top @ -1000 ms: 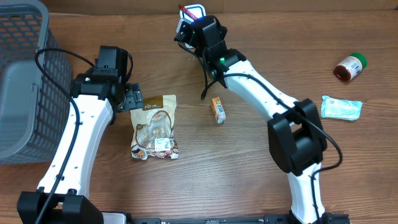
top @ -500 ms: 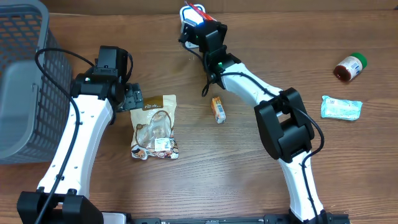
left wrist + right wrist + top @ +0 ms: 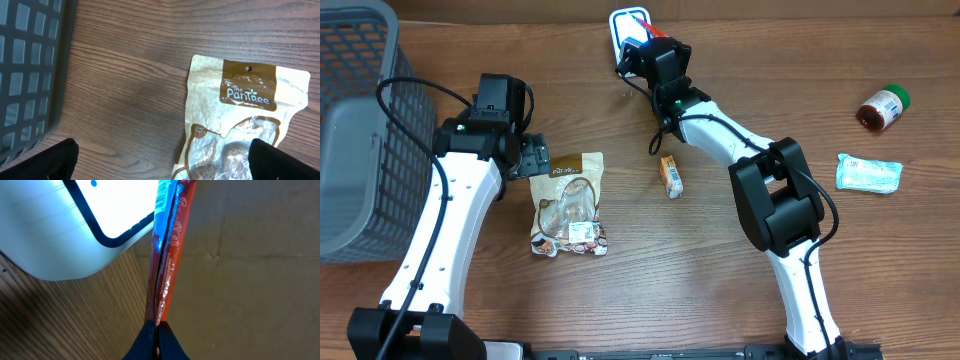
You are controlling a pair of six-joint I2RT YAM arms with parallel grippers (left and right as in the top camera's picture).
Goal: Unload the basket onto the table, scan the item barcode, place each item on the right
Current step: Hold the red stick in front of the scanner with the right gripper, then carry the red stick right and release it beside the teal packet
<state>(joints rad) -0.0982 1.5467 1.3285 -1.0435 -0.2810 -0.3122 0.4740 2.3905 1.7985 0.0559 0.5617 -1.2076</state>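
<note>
The table (image 3: 125, 75) is matt wood grain. The snack pouch (image 3: 235, 120) looks like matt kraft paper with a glossy, crinkled clear window. The basket (image 3: 25, 75) at left is dull grey plastic. The red packet (image 3: 170, 255) is shiny film, the white scanner (image 3: 55, 240) smooth plastic, and the far cardboard (image 3: 260, 280) matt.

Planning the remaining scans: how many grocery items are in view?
5. Pouch beside the left gripper, orange box mid-table, jar far right, white packet below it, red packet clamped in the right gripper at the scanner. The basket may hide more.
</note>
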